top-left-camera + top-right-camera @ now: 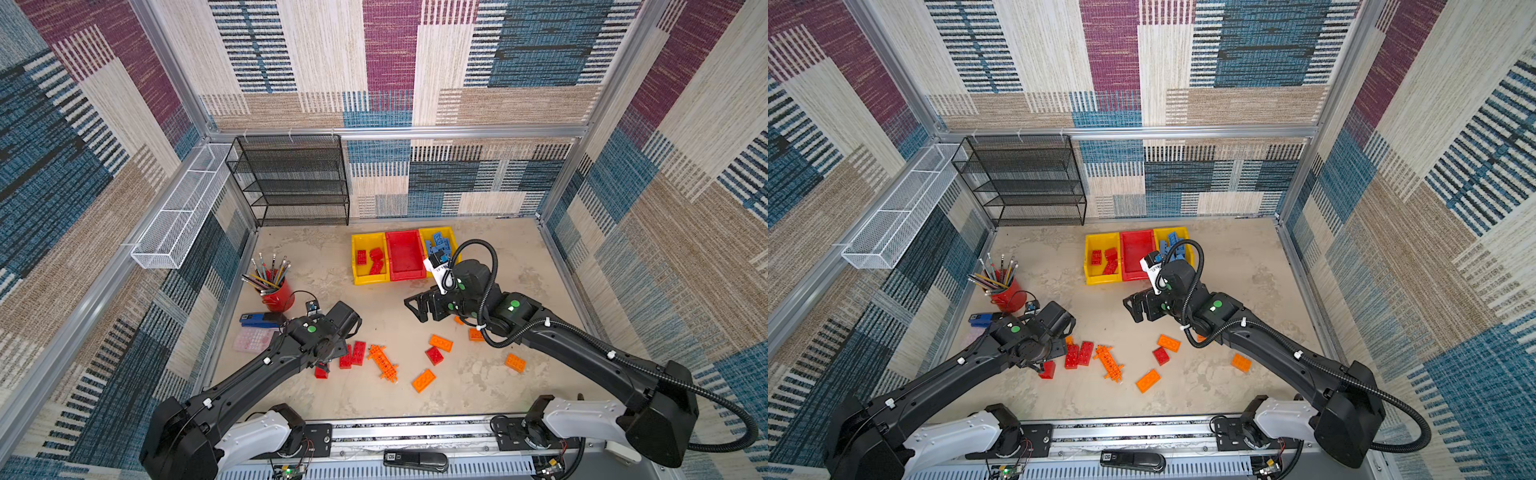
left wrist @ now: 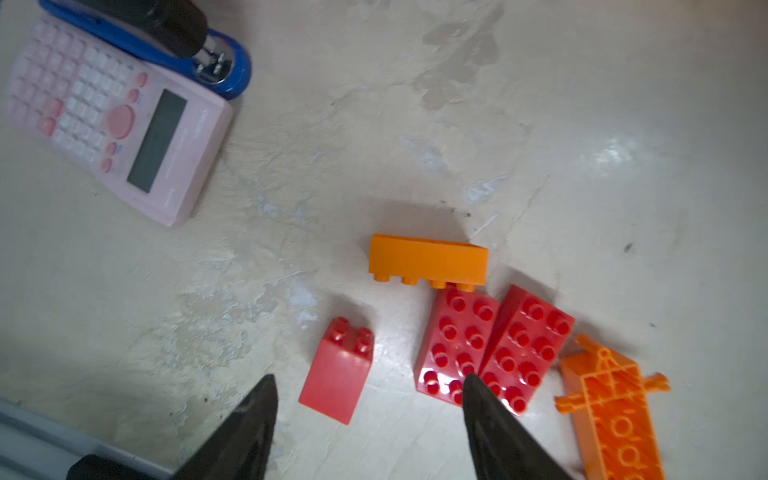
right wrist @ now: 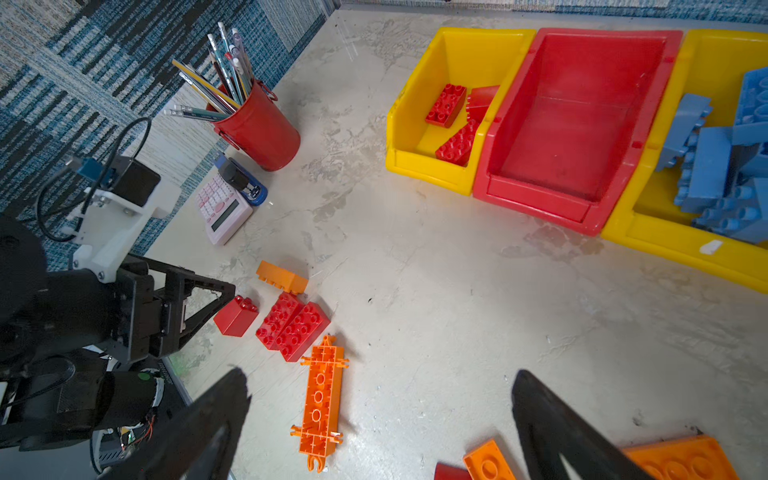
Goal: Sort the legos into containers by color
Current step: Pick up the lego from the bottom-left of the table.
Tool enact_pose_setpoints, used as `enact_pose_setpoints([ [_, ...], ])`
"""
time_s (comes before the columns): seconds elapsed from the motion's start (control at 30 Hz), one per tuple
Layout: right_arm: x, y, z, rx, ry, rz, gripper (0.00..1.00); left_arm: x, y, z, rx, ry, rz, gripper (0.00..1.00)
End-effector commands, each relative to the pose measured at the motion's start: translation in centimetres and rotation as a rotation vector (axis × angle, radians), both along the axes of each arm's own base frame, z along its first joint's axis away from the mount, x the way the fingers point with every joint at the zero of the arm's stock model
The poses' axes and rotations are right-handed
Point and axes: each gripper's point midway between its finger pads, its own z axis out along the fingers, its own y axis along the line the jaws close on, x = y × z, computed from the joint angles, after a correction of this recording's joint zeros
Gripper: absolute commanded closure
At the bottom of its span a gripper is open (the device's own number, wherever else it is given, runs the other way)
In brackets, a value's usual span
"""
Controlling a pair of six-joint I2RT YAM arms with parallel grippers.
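My left gripper (image 2: 368, 380) hovers open low over the floor, its fingertips straddling a small red brick (image 2: 336, 370) without touching it. Two red bricks (image 1: 353, 354) lie side by side next to it, with an orange brick (image 2: 428, 259) on its side behind them and the long orange holed plate (image 1: 383, 363) beside them. My right gripper (image 3: 379, 376) stands open and empty above the middle floor. Loose orange bricks (image 1: 441, 343) and a red one (image 1: 434, 355) lie near it. The left yellow bin (image 1: 370, 279) holds red bricks, the red bin (image 1: 409, 276) is empty, and the right yellow bin (image 1: 428, 235) holds blue bricks.
A red pencil cup (image 1: 278, 295), a blue stapler (image 1: 259, 320) and a pink calculator (image 1: 253, 338) sit at the left by my left arm. A black mesh shelf (image 1: 291, 183) stands at the back, and a white wire basket (image 1: 178, 216) hangs on the left wall.
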Motion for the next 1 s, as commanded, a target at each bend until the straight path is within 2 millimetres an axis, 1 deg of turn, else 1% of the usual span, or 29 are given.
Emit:
enact_pose_setpoints([
  [0.0,0.3,0.1,0.5,0.009,-0.027,-0.002,0.01,-1.4,1.8,-0.9,0.05,0.029,0.109,0.28],
  [0.3,0.3,0.2,-0.1,-0.008,-0.037,0.013,0.01,-3.2,1.3,-4.1,-0.015,0.104,0.132,0.3],
  [0.37,0.3,0.2,-0.2,-0.011,-0.036,0.016,0.01,-3.3,0.9,-4.6,-0.044,0.103,0.123,0.31],
  [0.5,0.4,0.3,-0.4,-0.014,-0.032,0.017,0.01,-3.0,0.2,-5.1,-0.079,0.095,0.102,0.34],
  [0.77,0.4,0.1,-0.1,-0.009,-0.027,0.005,0.01,-2.4,-0.5,-6.6,-0.056,0.131,0.054,0.43],
  [0.83,0.4,0.1,-0.2,-0.011,-0.023,0.0,0.01,-2.2,-0.7,-6.7,-0.058,0.131,0.044,0.44],
  [0.97,0.4,0.1,-0.2,-0.007,-0.018,-0.005,0.01,-1.5,-1.5,-6.4,-0.078,0.116,0.018,0.45],
])
